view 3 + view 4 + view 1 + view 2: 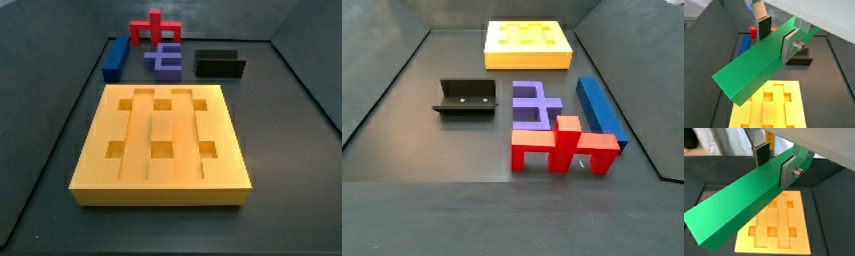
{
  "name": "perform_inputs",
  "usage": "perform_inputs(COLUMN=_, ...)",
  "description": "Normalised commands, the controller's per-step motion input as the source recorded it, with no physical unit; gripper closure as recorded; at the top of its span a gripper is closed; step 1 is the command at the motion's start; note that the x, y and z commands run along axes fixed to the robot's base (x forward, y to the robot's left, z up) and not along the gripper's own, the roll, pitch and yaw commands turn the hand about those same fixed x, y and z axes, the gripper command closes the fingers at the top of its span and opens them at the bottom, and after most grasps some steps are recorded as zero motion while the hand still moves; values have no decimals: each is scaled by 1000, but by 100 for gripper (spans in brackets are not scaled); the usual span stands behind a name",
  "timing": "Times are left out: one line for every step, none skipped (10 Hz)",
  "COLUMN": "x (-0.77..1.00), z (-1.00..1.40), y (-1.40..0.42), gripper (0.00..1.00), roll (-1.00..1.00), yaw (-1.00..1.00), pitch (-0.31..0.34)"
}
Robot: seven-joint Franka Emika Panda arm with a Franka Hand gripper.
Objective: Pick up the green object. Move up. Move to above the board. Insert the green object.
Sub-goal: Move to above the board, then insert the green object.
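Observation:
My gripper (pixel 777 37) is shut on the green object (pixel 757 67), a long plain green bar gripped near its middle; it shows in both wrist views (pixel 775 164). The bar (pixel 737 210) hangs about level in the air over the board (pixel 777 230). The board is a flat orange-yellow slab with square holes and grooves, below the bar (pixel 771 110). It lies on the floor in both side views (pixel 160 140) (pixel 529 42). Neither the gripper nor the green bar shows in the side views.
A blue bar (pixel 116 57) (pixel 600 105), a purple E-shaped block (pixel 166 60) (pixel 539 105), a red piece (pixel 154 30) (pixel 563 148) and the black fixture (pixel 221 63) (pixel 469 97) stand in a group beyond one short end of the board. Dark walls surround the floor.

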Motion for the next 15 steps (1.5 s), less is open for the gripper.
perform_inputs(x=42, z=27, y=-33, gripper=100, roll=27, yaw=1000, pitch=89)
perform_inputs(x=43, z=27, y=-32, gripper=100, roll=31, yaw=1000, pitch=102)
perform_inputs(x=44, z=27, y=-29, gripper=100, roll=35, yaw=1000, pitch=113)
perform_inputs(x=47, z=28, y=-29, gripper=100, roll=41, yaw=1000, pitch=133)
perform_inputs(x=48, z=28, y=-29, gripper=100, roll=45, yaw=1000, pitch=145)
perform_inputs(x=54, z=29, y=-30, gripper=100, roll=56, yaw=1000, pitch=178)
perform_inputs(x=59, z=27, y=-30, gripper=100, roll=68, yaw=1000, pitch=209)
perform_inputs(x=68, z=29, y=-32, gripper=100, roll=72, yaw=741, pitch=215)
perform_inputs(x=74, z=33, y=-33, gripper=100, roll=70, yaw=500, pitch=203)
perform_inputs(x=79, z=35, y=-34, gripper=100, roll=67, yaw=295, pitch=187)
perform_inputs(x=0, z=-1000, y=-80, gripper=100, roll=91, yaw=0, pitch=-50)
perform_inputs(x=0, z=-1000, y=-137, gripper=100, roll=66, yaw=137, pitch=-50)
perform_inputs(x=0, z=-1000, y=-123, gripper=100, roll=87, yaw=166, pitch=-44)
perform_inputs(x=0, z=-1000, y=-126, gripper=100, roll=94, yaw=171, pitch=-47)
perform_inputs(x=-23, z=-1000, y=-146, gripper=100, roll=40, yaw=83, pitch=-23)
